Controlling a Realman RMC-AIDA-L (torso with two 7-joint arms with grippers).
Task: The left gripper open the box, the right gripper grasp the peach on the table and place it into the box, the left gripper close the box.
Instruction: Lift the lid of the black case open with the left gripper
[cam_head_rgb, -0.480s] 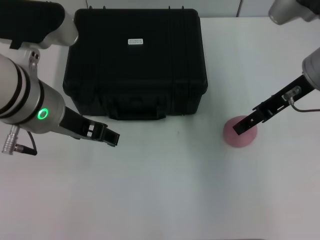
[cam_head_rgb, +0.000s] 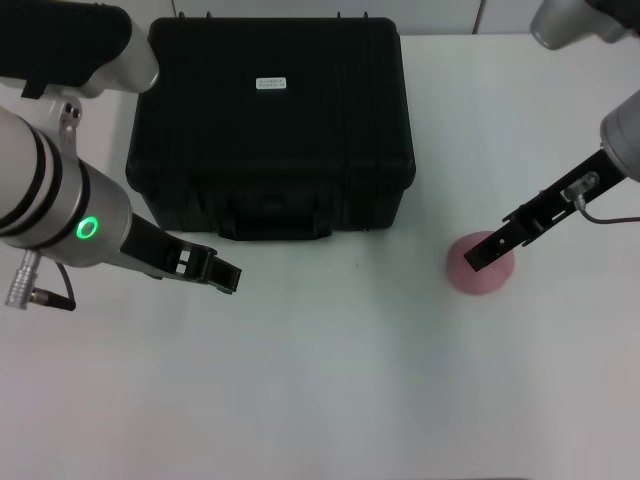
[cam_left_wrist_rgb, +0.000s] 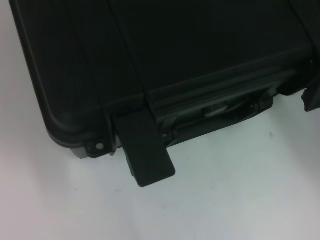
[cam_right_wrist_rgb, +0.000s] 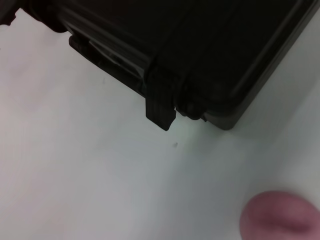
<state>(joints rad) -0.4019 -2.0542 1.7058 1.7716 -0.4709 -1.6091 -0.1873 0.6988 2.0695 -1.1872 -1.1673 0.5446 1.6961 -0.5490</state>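
**A:** Where does the case sit?

**B:** The black case (cam_head_rgb: 270, 125) lies flat on the white worktop (cam_head_rgb: 330, 380), towards the far side, lid down. A small white label (cam_head_rgb: 271, 83) shows on the lid, and the carrying handle (cam_head_rgb: 268, 217) faces the robot. In both wrist views a front latch (cam_left_wrist_rgb: 147, 150) hangs out over the worktop – flipped away from the case.

**A:** And the left hand?

**B:** The left hand (cam_head_rgb: 226, 276) hangs over the worktop just in front of the case's near left corner, near the handle but apart from it, on the arm with the green ring (cam_head_rgb: 87, 228). It holds nothing. How far its fingers stand apart I cannot tell.

**A:** The peach?

**B:** The pink peach (cam_head_rgb: 481, 263) rests on the worktop to the right of the case, off its near right corner and well clear of it. The right wrist view catches it (cam_right_wrist_rgb: 280, 215) at the edge of the picture, with bare worktop between it and the case.

**A:** Is the right hand on it?

**B:** The right hand (cam_head_rgb: 484, 252) comes in slantwise from the right, and its tip lies over the top of the peach in the head view. Its fingers are wide open; whether it touches the fruit – I cannot tell.
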